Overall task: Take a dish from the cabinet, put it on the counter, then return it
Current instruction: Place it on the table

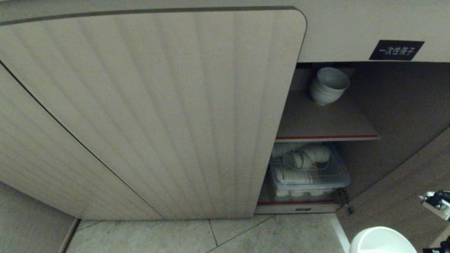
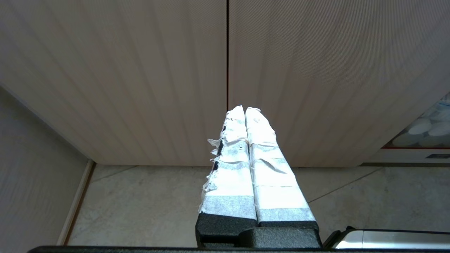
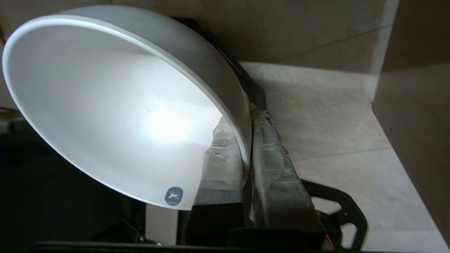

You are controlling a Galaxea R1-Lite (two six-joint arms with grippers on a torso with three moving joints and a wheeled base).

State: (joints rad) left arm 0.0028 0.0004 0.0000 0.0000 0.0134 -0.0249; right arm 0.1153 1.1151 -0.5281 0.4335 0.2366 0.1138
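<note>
The right gripper [image 3: 246, 140] pinches the rim of the white bowl [image 3: 116, 105], one taped finger inside and one outside; in the head view the bowl [image 1: 381, 240] is low beside the open cabinet [image 1: 351, 105], above the tiled floor [image 1: 246, 235]. A stack of white bowls [image 1: 328, 86] stands at the back of the red-edged upper shelf [image 1: 327, 137]. Below, a clear bin [image 1: 309, 175] holds more dishes. The left gripper [image 2: 246, 116] hangs with fingers pressed together before the fluted doors [image 2: 140, 70].

Bowls [image 1: 328, 85] sit on the cabinet [image 1: 158, 105] shelf [image 1: 316, 123], above a bin [image 1: 309, 175].
</note>
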